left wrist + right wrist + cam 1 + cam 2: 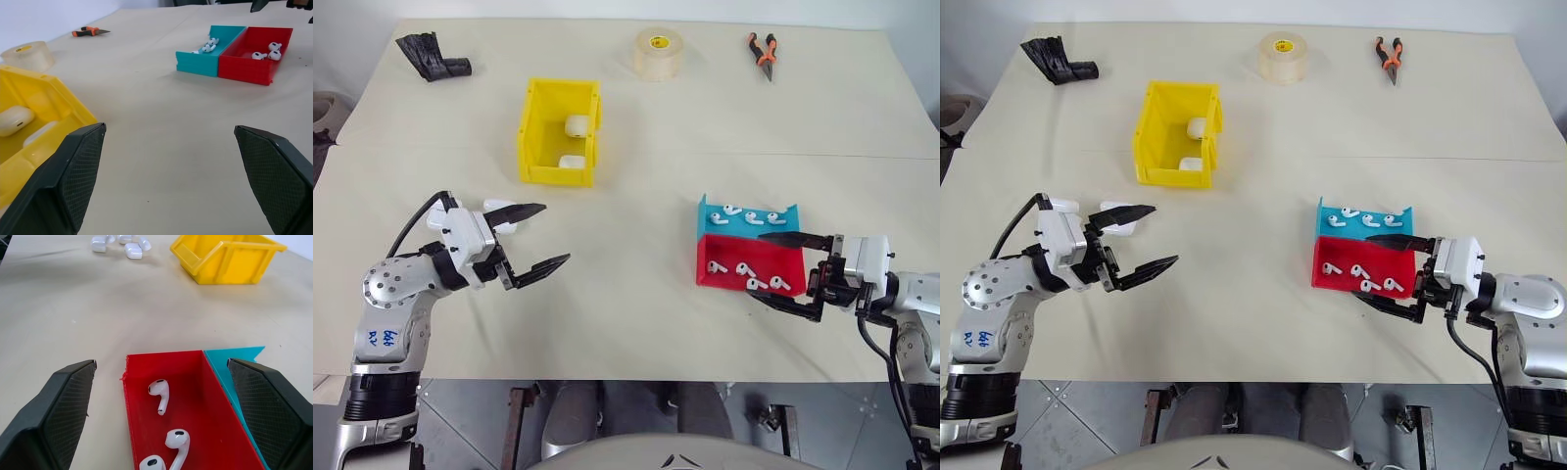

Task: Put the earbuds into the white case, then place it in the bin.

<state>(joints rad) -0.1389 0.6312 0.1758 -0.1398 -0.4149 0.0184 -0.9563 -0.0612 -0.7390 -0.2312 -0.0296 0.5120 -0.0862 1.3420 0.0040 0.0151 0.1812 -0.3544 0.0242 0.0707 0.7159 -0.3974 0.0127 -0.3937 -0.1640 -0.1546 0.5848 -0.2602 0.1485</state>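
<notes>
Beige table (636, 294) carrying all items. Left gripper (536, 235) hovers near the front-left edge, fingers spread wide and empty; right gripper (783, 269) hovers at the front-right, likewise spread and empty, its two fingers flanking the near end of the red tray (710, 276). Earbuds (747, 266) lie loose in the red tray, with more in the blue tray (707, 210) touching it on the far side. Spare cases (120, 242) sit in a cluster just behind the left gripper, partly hidden by it in the head views. Bin (536, 171) stands mid-table, nearer the left arm, already holding two cases (576, 125).

Key relation: the earbuds lie directly ahead of the right fingers, stems at mixed angles, so the right arm is better placed for picking them up; the cases lie beside the left. Whether any spare case has its lid open cannot be made out.
</notes>
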